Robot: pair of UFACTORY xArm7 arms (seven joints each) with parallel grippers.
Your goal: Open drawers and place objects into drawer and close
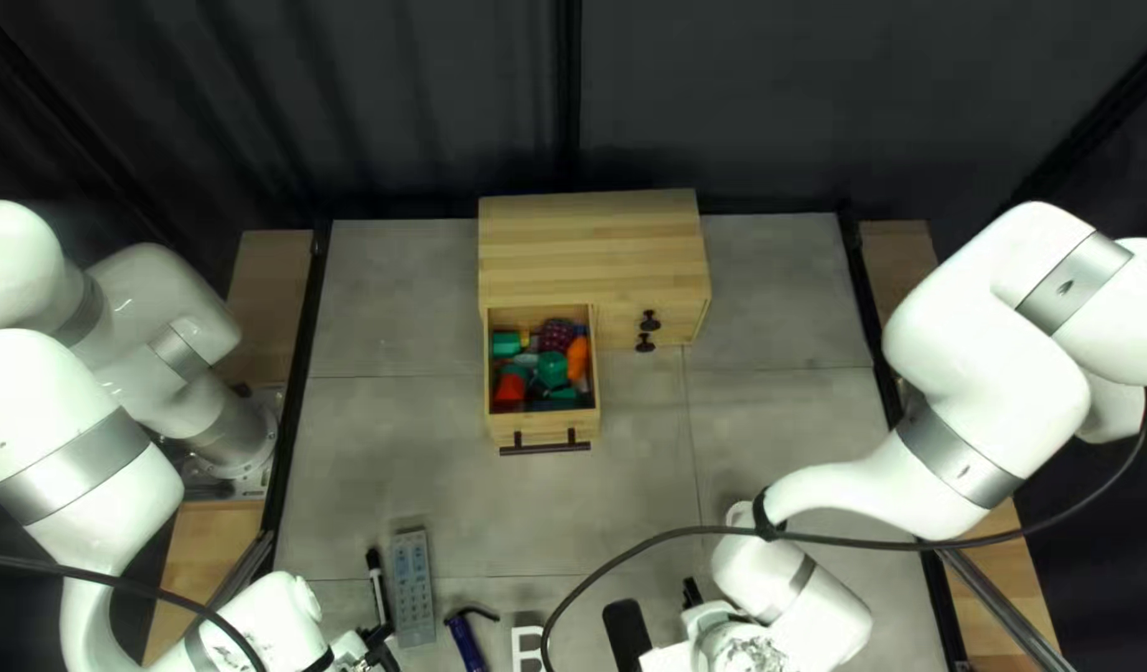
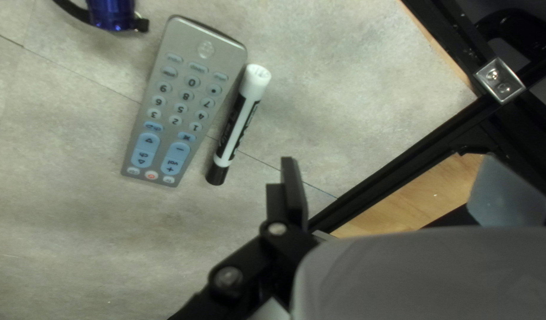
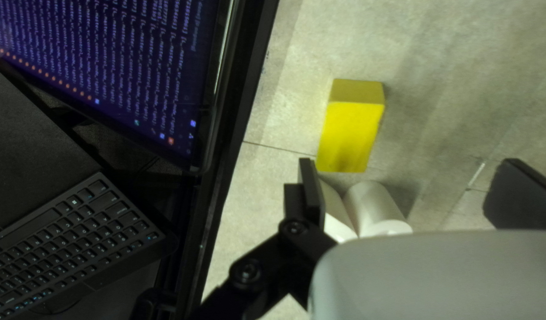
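Holding the right gripper (image 1: pixel 659 615) with fingers spread, well to the right of the remote control (image 2: pixel 181 101); likewise holding the left gripper (image 1: pixel 378 647) with fingers apart, just left of the remote's near end. Seeing a yellow rectangular block (image 3: pixel 348 130) ahead of the right gripper, well right of the remote. Finding a blue flashlight (image 1: pixel 465 645) with a black strap just right of the remote, and a marker (image 2: pixel 240 118) close along its left side. Looking beyond the remote, finding a wooden drawer (image 1: pixel 542 429) pulled open, full of colourful toys (image 1: pixel 552 368), in a wooden cabinet (image 1: pixel 592 249).
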